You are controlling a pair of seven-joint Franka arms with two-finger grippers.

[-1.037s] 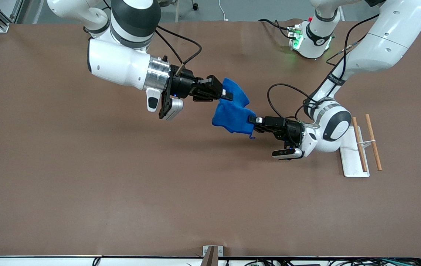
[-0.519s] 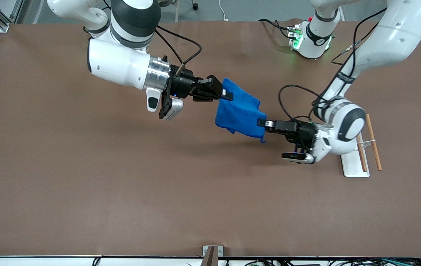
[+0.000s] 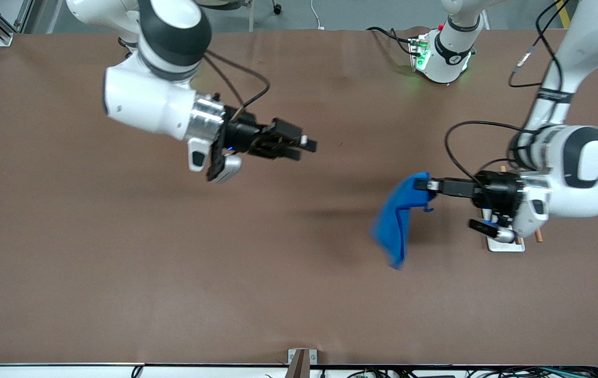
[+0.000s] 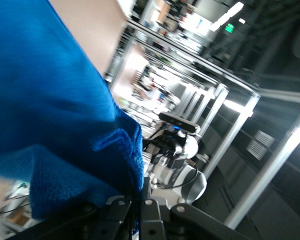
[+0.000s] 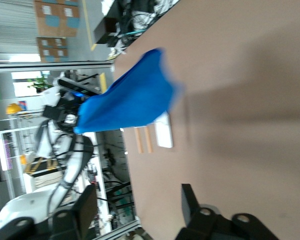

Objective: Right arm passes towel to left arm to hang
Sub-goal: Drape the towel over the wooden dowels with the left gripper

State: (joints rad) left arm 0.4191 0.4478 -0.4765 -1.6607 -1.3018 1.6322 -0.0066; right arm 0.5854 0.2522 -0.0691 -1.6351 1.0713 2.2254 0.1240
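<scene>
A: Where's the towel [image 3: 396,223]?
B: Hanging over the table [image 3: 120,273] from the left gripper [image 3: 422,185] — fingers clamped on its top corner, the rest drooping below them, near the rack [image 3: 503,244].
A: And the right gripper [image 3: 306,146]?
B: Over the table's middle, fingers apart, empty — well clear of the towel.

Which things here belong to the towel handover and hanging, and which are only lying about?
Belonging to the job:
- towel, hanging from the shut left end effector above the table
- right end effector, open and holding nothing
- white stand with wooden rods, probably the hanger

Only lying about:
- cables near the left arm's base
</scene>
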